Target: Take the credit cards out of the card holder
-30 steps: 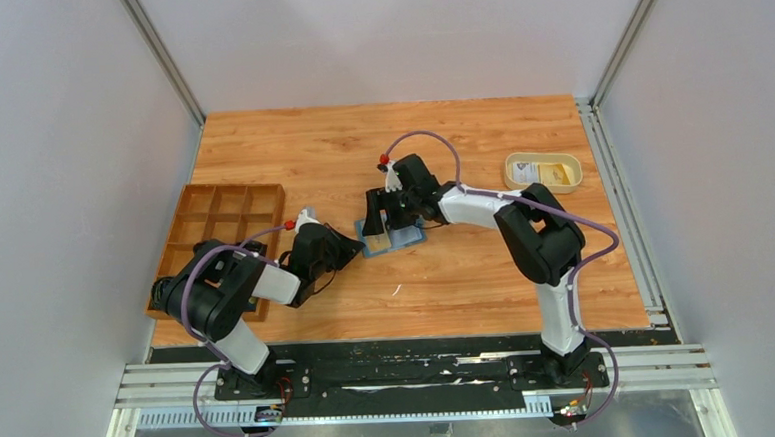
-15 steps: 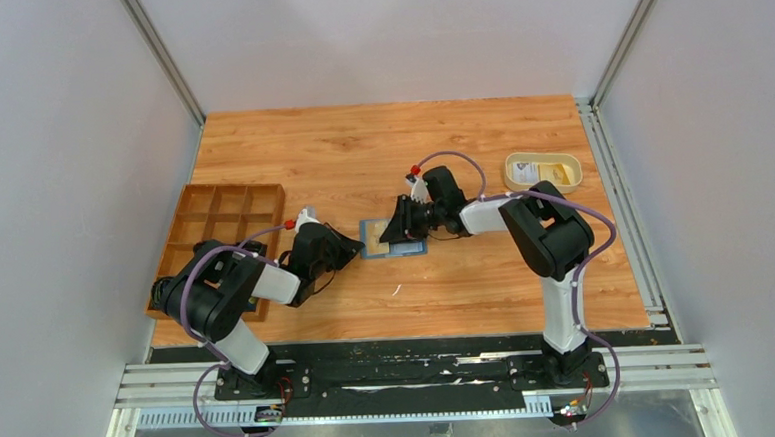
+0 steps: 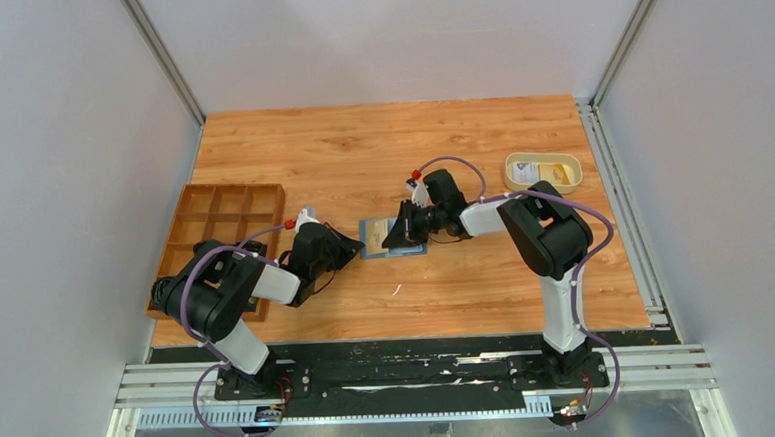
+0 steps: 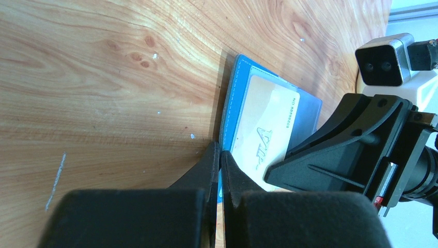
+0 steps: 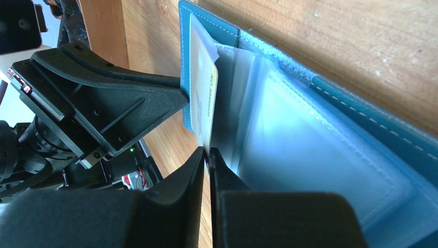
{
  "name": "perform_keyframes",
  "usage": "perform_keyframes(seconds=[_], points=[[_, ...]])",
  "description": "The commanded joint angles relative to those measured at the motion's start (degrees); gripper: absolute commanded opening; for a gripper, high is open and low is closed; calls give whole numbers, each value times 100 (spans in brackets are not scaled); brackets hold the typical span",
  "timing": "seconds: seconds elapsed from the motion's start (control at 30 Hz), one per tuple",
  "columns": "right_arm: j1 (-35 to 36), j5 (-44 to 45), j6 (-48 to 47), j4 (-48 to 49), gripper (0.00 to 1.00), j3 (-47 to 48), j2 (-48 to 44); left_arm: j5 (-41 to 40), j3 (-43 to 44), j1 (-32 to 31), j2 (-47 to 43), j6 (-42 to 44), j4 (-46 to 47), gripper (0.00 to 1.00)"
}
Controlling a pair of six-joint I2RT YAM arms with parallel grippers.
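Note:
The blue card holder (image 3: 377, 241) lies open on the wooden table, its clear sleeves (image 5: 289, 150) facing up. My left gripper (image 4: 221, 155) is shut on the holder's blue left edge (image 4: 231, 108). A tan credit card (image 4: 263, 129) with dark writing sits in the left pocket. My right gripper (image 5: 208, 153) comes in low from the right and is pinched shut on that card's edge (image 5: 204, 98). In the top view the right gripper (image 3: 396, 236) covers the holder's right half and the left gripper (image 3: 358, 246) touches its left side.
A brown wooden compartment tray (image 3: 225, 222) stands at the left, partly under the left arm. A cream oval dish (image 3: 542, 171) at the back right holds a whitish card (image 3: 528, 171) and a yellow card (image 3: 560, 175). Metal rails (image 3: 623, 206) run along the right edge.
My right gripper has swung right and down from above the holder and shut on the tan card. The holder now lies flatter and squarer. The left arm has not moved.

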Motion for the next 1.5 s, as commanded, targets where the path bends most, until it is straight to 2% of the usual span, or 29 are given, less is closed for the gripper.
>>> perform_keyframes(seconds=[0.0,0.2,0.57,0.77,1.03,1.2,1.47], points=[[-134,-185,-269,-395,10,19,-224,-250,-82,-12,158,230,-693,0],[-443,-262,-472,-575,9,-92,-400,-232,-80,-13,192,233,-693,0],[-522,-358,-692,-833,10,-116,-472,-214,-61,-17,233,242,-693,0],[-525,-477,-662,-763,27,-101,-376,-197,-41,-18,270,247,-693,0],[-512,-524,-377,-551,43,118,-209,-189,-40,-18,259,252,-693,0],[-420,-296,-343,-824,49,382,-15,-188,-47,-18,255,257,-692,0],[-161,-111,-166,-881,52,705,370,-205,-64,-18,212,264,-692,0]])
